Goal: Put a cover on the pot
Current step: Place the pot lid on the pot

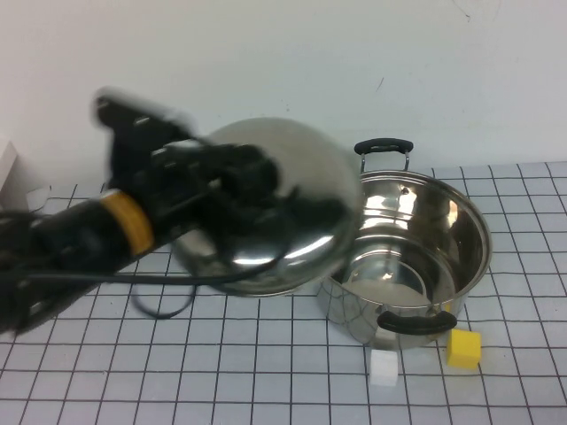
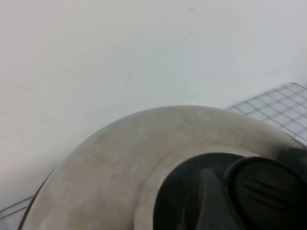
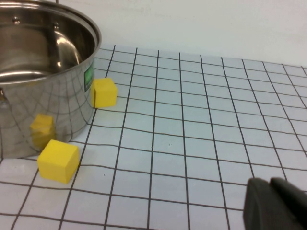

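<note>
The large shiny steel pot [image 1: 478,232] with two black loop handles stands open on the gridded mat at right; it also shows in the right wrist view [image 3: 48,105]. My left gripper [image 1: 306,211] is shut on the black knob [image 2: 266,191] of the domed steel lid [image 1: 306,155]. It holds the lid tilted in the air, just left of the pot and overlapping its left rim. The lid fills the lower part of the left wrist view [image 2: 115,163]. My right gripper [image 3: 274,203] is shut and empty, low over the mat to the right of the pot, out of the high view.
A yellow cube [image 1: 463,348] and a white cube [image 1: 384,367] lie in front of the pot. The right wrist view shows two yellow cubes [image 3: 104,92] [image 3: 58,161] beside the pot wall. A white wall stands behind the mat.
</note>
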{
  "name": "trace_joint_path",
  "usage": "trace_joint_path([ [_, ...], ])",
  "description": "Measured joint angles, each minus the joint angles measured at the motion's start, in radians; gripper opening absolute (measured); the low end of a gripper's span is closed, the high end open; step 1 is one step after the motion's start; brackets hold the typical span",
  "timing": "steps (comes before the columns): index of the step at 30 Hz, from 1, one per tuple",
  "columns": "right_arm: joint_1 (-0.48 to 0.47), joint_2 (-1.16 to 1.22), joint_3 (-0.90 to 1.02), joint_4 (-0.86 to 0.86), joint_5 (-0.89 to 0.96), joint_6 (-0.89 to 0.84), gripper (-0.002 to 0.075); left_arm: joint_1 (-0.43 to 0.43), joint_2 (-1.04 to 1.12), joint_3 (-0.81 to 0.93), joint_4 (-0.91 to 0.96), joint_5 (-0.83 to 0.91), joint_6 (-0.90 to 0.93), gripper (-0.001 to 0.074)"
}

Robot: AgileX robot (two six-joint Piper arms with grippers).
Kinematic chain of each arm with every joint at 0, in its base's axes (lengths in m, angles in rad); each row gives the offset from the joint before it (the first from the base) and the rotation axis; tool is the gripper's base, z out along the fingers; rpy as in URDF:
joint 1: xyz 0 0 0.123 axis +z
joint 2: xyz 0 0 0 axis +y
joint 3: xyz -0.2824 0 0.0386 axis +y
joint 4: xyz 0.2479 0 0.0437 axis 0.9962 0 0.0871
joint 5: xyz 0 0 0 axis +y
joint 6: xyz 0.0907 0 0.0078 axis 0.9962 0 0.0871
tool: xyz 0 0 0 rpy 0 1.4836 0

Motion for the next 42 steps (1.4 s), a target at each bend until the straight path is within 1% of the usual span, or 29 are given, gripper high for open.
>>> trace_joint_path([
  [3,0.000,0.000,0.000,0.000,0.000,0.000,0.0009,-0.090,0.044,-0.101,0.055,0.068,-0.045,0.0337],
  [5,0.000,0.000,0.000,0.000,0.000,0.000,0.0009,-0.135,0.093,-0.170,0.067,0.087,-0.066,0.0337],
  [8,0.000,0.000,0.000,0.000,0.000,0.000,0.0009,-0.186,0.172,-0.269,0.072,0.102,-0.078,0.0337],
  [13,0.000,0.000,0.000,0.000,0.000,0.000,0.0009,-0.239,0.310,-0.419,0.073,0.139,-0.091,0.0337],
  [16,0.000,0.000,0.000,0.000,0.000,0.000,0.0009,-0.249,0.380,-0.494,0.074,0.159,-0.096,0.0337],
  [20,0.000,0.000,0.000,0.000,0.000,0.000,0.0009,-0.258,0.451,-0.544,0.074,0.168,-0.100,0.0337],
  [30,0.000,0.000,0.000,0.000,0.000,0.000,0.0009,-0.258,0.587,-0.576,0.076,0.143,-0.107,0.0337],
  [42,0.000,0.000,0.000,0.000,0.000,0.000,0.0009,-0.258,0.611,-0.590,0.076,0.099,-0.122,0.0337],
])
